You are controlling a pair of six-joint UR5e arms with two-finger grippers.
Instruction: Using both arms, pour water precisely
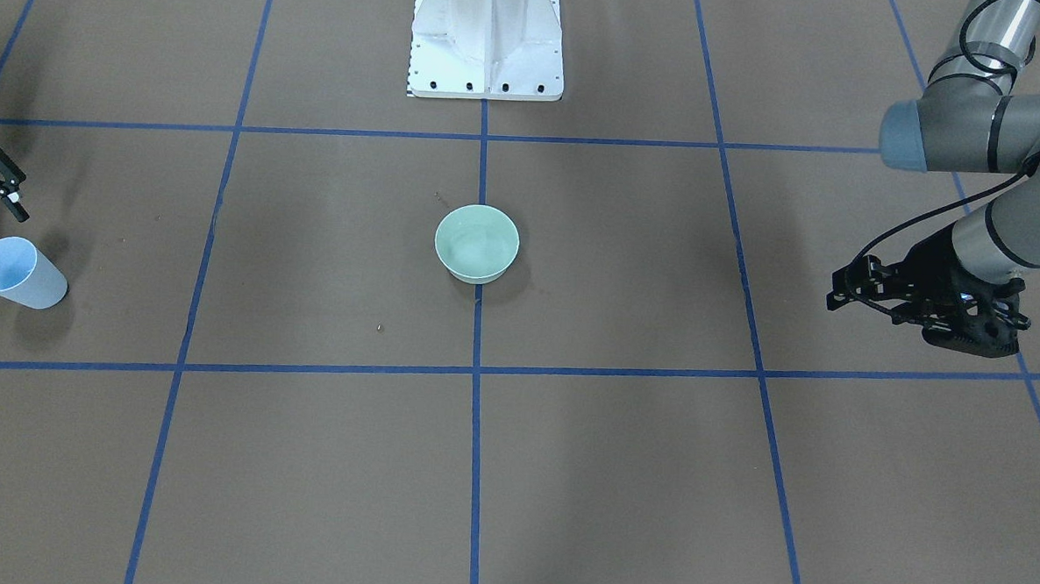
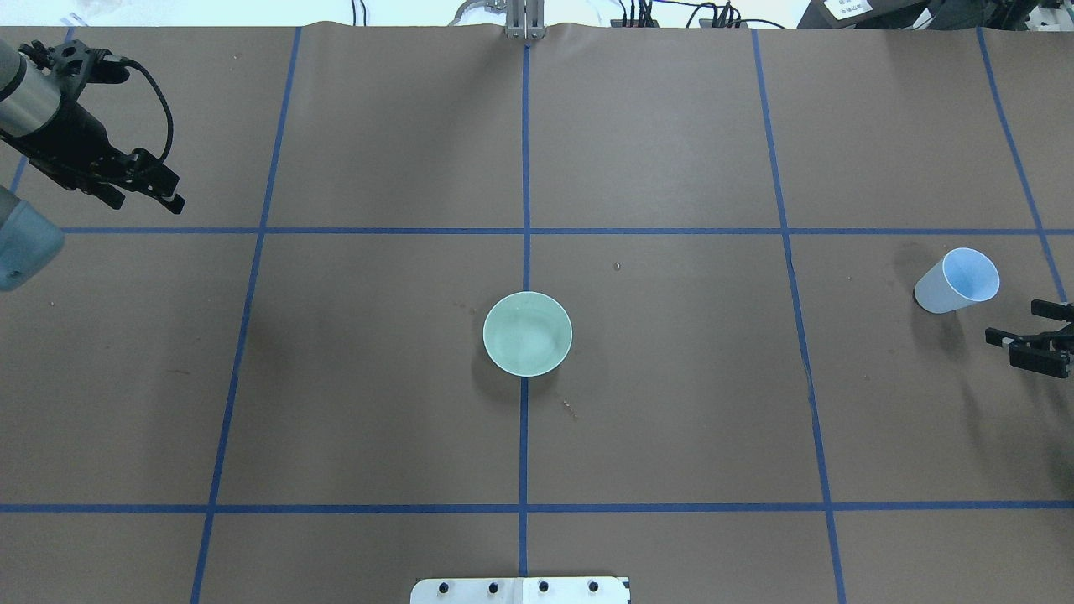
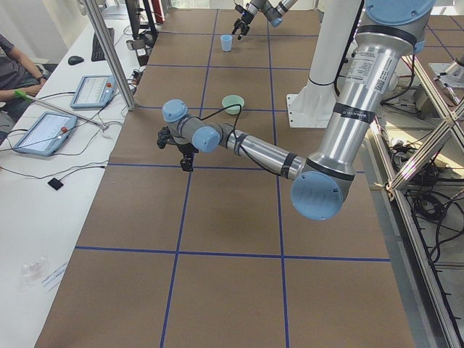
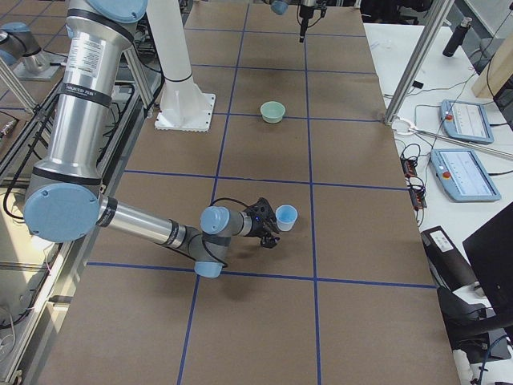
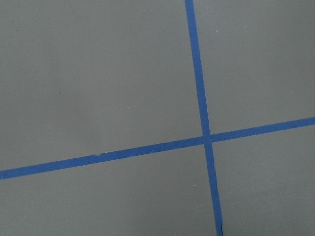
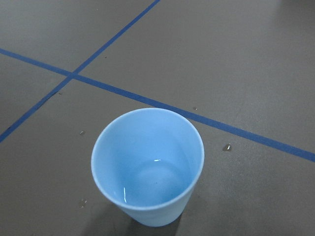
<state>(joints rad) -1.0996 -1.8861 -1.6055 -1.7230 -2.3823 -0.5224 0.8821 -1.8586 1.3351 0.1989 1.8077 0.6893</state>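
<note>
Even bright light — soft shadows

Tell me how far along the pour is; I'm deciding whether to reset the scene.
Seemingly done: the green bowl shows rippled glints like water, the blue cup stands upright with barely a film inside, and droplets lie beside it. In hand: nothing; the right gripper is open beside the cup, apart from it, and the left gripper open, far off. Left: likely the left gripper moving in towards the bowl and closing.

bowl (image 2: 527,334): centre of table (image 2: 377,403), on tape line (image 2: 525,168)
cup (image 2: 956,282): upright — far towards robot's right
right gripper (image 2: 1011,320): just beside cup, not touching
</note>
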